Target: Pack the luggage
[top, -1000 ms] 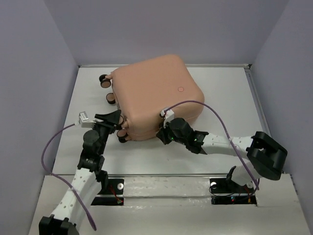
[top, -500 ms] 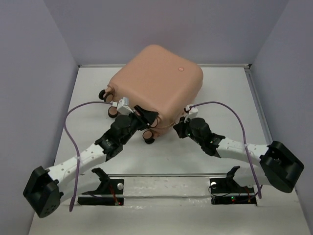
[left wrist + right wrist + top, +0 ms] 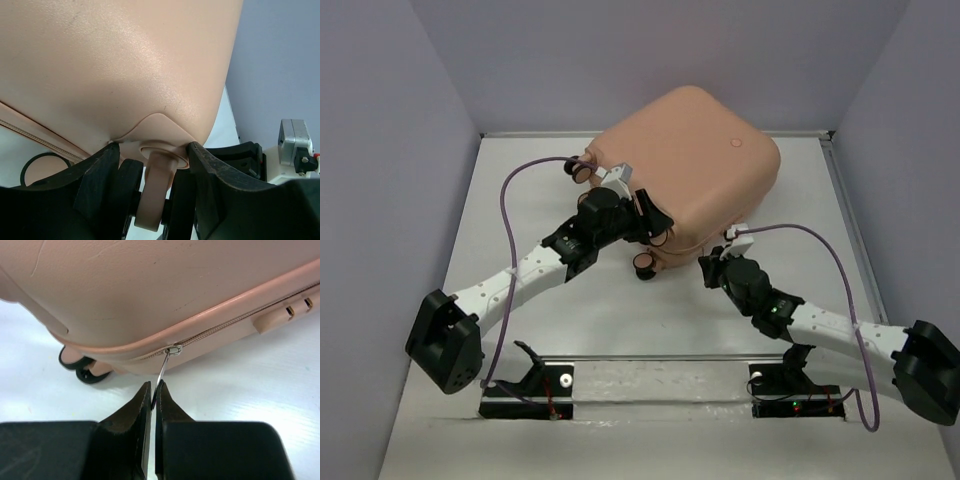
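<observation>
White table (image 3: 620, 320) | pale lilac walls (image 3: 650, 50) on three sides | shiny metal strip (image 3: 660, 375) along table's near edge

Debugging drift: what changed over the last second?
The luggage slid right and farther back, turning. Both hands followed, staying at its near edge: left hand clamps a caster, right hand pinches the zipper pull. It stayed shut.

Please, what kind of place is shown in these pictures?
Probably a robot test cell in a lab: a white table boxed in by plain lavender walls, two arms bolted at its near edge, and a pink suitcase.
</observation>
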You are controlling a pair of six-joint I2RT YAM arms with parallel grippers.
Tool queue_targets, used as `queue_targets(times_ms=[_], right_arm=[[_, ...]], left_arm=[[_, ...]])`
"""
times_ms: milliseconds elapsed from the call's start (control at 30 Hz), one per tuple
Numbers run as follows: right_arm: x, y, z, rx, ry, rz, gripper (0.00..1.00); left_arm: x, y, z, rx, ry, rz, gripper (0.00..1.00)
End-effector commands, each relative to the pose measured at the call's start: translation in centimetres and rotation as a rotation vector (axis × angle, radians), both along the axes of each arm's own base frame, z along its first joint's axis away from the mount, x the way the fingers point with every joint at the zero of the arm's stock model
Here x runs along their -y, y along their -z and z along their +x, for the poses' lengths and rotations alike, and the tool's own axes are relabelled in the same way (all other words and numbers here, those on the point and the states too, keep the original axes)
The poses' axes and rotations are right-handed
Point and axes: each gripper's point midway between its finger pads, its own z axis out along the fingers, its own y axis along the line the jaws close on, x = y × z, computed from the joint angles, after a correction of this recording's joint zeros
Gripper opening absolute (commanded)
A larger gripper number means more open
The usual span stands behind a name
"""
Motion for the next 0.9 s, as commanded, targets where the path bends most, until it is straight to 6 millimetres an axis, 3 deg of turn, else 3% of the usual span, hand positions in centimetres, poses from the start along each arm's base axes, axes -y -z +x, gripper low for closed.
queue_targets(times_ms=[0,100,233,300,333,400,567,700,867], right_arm=[[-9.2,-9.4,-10.7,0.066,-0.612,0.306,0.07],[-9.1,-8.2,-10.9,0.025,-0.609,0.283,0.07],[-9.2,-6.3,-9.4,-0.003,-0.540,0.219,0.07],[-8.0,-5.4,-7.8,-0.010,-0.477,0.205,0.07],[-7.0,-5.0,-6.4,-0.018,-0.431,0.209,0.07],[-6.2,-4.1,-5.9,-0.042,-0.418,0.209,0.07],[-6.5,-4.9,-5.7,-0.014,-0.443,0.207,0.07],[-3.8,-4.0,-3.6,-0.016,-0.297,0.109,0.07],[0.5,-2.6,-0.7,-0.049,-0.145,0.120,0.07]], left_arm=[[0.0,-5.9,4.9,0.214,-0.078,-0.122,0.06],[0.2,-6.1,4.6,0.217,-0.050,-0.128,0.06],[-0.5,-5.6,3.9,0.230,-0.054,-0.109,0.06],[-1.7,-3.9,3.5,0.211,-0.083,-0.078,0.06],[-2.1,-4.4,3.1,0.217,-0.088,-0.103,0.06],[-2.3,-2.9,2.0,0.187,-0.066,-0.112,0.06],[-1.9,-0.2,0.8,0.129,-0.040,-0.157,0.06],[-3.8,-0.4,1.8,0.132,-0.091,-0.171,0.06],[-6.8,-2.1,2.3,0.178,-0.155,-0.184,0.06]])
